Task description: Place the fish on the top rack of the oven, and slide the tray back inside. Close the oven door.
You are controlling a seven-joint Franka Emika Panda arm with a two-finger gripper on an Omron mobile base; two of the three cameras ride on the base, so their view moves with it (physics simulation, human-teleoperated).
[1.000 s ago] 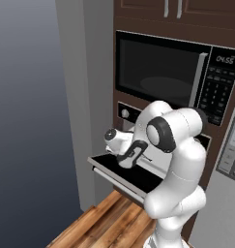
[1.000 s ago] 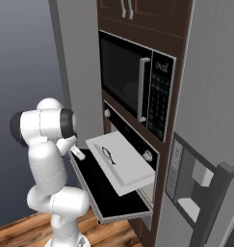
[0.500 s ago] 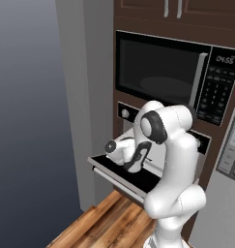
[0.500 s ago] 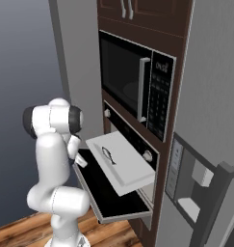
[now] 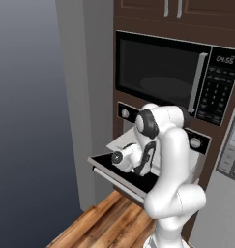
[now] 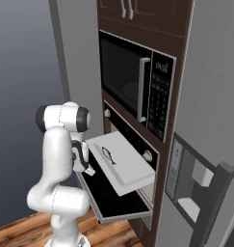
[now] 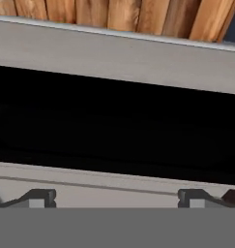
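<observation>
The fish (image 6: 108,154) already lies on the tray (image 6: 133,171), a small dark shape toward the tray's left half in the middle of the right base view, and the tray is pulled well out of the oven (image 6: 137,144) over the open door (image 6: 109,200), which hangs flat below it at lower centre. So the placing looks done, and the step in hand is judged to be sliding the tray back in. The gripper (image 7: 116,197) has its jaws spread wide and empty; in the hand view the two tips rise at the bottom corners, facing the tray's pale front edge (image 7: 114,186), with the black door (image 7: 114,126) beyond it and its pale outer edge across the upper part of the frame. In the left base view the hand sits at centre, low beside the tray's front (image 5: 120,141). The next move likely calls for setting the tips squarely against that front edge and pushing straight toward the oven, keeping level so the fish does not slide; after that the door needs lifting shut.
</observation>
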